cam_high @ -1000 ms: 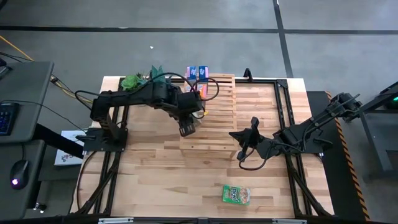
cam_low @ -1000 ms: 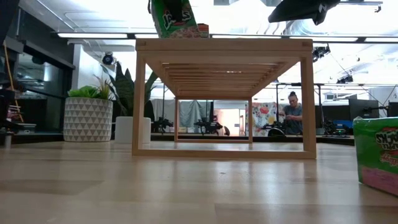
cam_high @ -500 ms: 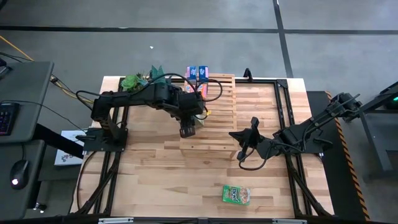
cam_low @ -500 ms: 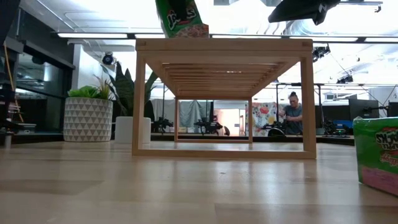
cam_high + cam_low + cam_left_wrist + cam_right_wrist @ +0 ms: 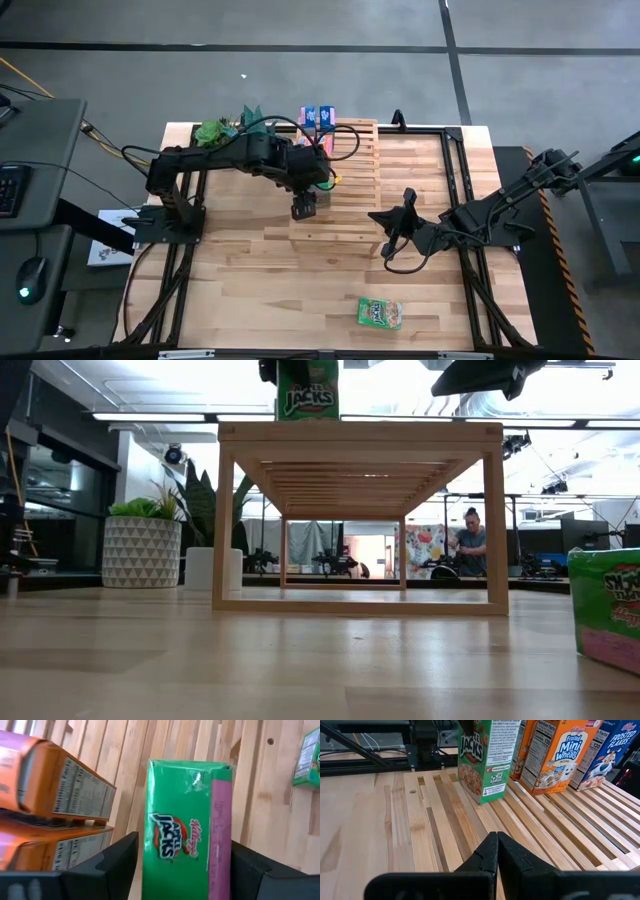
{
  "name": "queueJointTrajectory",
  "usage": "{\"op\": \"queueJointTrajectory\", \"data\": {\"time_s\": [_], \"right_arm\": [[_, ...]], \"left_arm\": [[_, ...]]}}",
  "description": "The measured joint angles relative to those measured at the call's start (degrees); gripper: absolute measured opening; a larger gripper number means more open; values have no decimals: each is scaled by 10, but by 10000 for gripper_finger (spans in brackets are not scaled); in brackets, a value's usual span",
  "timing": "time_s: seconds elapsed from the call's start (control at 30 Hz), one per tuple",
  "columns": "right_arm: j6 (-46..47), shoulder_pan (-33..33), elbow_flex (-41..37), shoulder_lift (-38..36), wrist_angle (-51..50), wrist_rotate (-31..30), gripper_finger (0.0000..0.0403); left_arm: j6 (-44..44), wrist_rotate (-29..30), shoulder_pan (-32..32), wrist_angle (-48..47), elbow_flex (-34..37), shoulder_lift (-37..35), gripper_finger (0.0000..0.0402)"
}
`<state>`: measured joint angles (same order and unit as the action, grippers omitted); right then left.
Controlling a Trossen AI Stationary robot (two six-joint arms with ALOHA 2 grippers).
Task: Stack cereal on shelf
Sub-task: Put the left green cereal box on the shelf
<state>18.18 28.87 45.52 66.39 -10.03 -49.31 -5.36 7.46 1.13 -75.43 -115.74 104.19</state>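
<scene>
Cereal is the job here. A small green printed cardboard cereal box (image 5: 187, 827) stands upright on top of the big light-wood slatted shelf (image 5: 345, 190), near the shelf's left edge. Just beside it stand two orange cardboard cereal boxes (image 5: 547, 752), and next to those two blue cardboard cereal boxes (image 5: 605, 750), all in a row. Another green cardboard cereal box (image 5: 379, 313) lies flat on the wooden worktop (image 5: 240, 280), well apart from the shelf.

The box looks light, thin and stiff, but it would probably dent if squeezed hard. Its printed sides look smooth, so it might slip. The best hold seems to be across the two wide flat faces, near the middle, with a soft squeeze. It is tall and narrow, so a bump could tip it over.

The left end effector (image 5: 182, 870) sits around the standing green box, fingers spread with a gap on each side, so it is not gripping. The right end effector (image 5: 496, 851) waits low over the shelf's near end, fingers pressed together, holding nothing.
</scene>
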Motion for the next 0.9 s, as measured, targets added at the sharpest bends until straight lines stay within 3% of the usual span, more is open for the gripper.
{"op": "queueJointTrajectory", "data": {"time_s": [0.37,0.53,0.7,0.9], "right_arm": [[0,0,0,0,4,0,0],[11,0,0,0,-1,0,0],[14,0,0,0,-4,0,0],[11,-6,0,8,19,-23,0]], "left_arm": [[31,23,3,-38,-116,-12,222],[50,86,3,-31,-97,-70,201],[46,141,-3,72,36,-187,150],[78,141,-14,334,360,-388,46]]}}
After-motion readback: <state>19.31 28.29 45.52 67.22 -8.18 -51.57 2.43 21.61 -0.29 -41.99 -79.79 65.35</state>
